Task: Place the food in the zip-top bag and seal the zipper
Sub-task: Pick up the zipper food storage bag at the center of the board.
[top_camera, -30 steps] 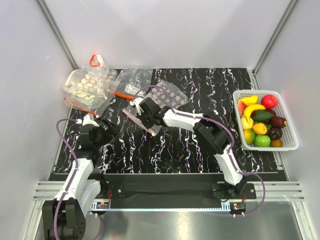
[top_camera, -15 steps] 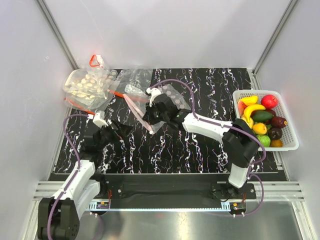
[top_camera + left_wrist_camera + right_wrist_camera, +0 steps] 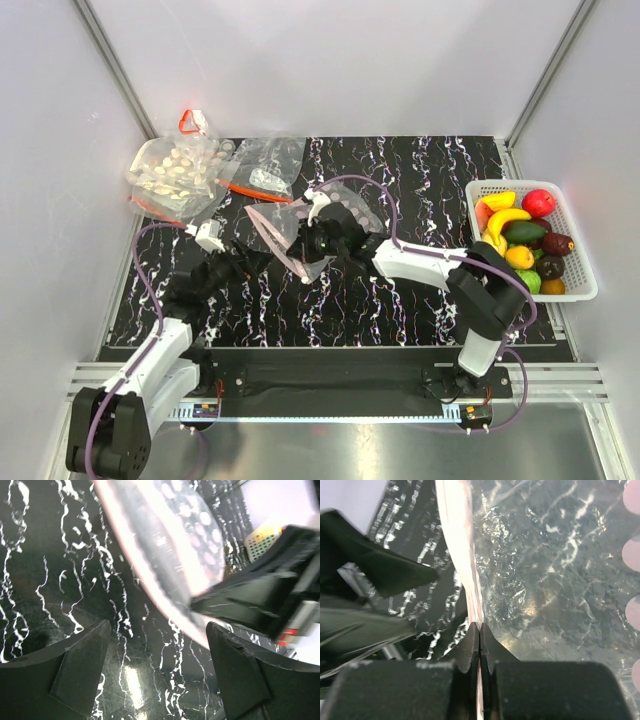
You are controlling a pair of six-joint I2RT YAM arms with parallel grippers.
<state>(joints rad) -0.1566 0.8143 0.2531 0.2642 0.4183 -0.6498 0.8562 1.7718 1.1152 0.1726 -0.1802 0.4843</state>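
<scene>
right gripper (image 3: 479, 629) is pinched tight on the zipper (image 3: 461, 540), with the pale pink strip caught edge-on between its fingertips. the zip-top bag (image 3: 545, 580) hangs from that one spot, lifted above the table (image 3: 400, 310) a little left of its middle. my read is that this grip holds one lip of the mouth up and steady so the other arm can take the opposite lip and spread it.

left gripper (image 3: 157, 630) faces the strip with its jaws wide apart and nothing between them. it is near the bag but apart from it as far as its wrist view shows, and it looks lined up to take the strip.

the bag looks empty. the food (image 3: 520, 245) all sits in the white mesh basket (image 3: 578, 248) at the right edge, well apart from the bag. i count about eleven pieces, though they overlap and the count may be off by one.

there are three bags. one is the dotted bag in hand. the other two lie at the left rear: a filled bag (image 3: 175, 170) and a smaller clear bag (image 3: 270, 158).
</scene>
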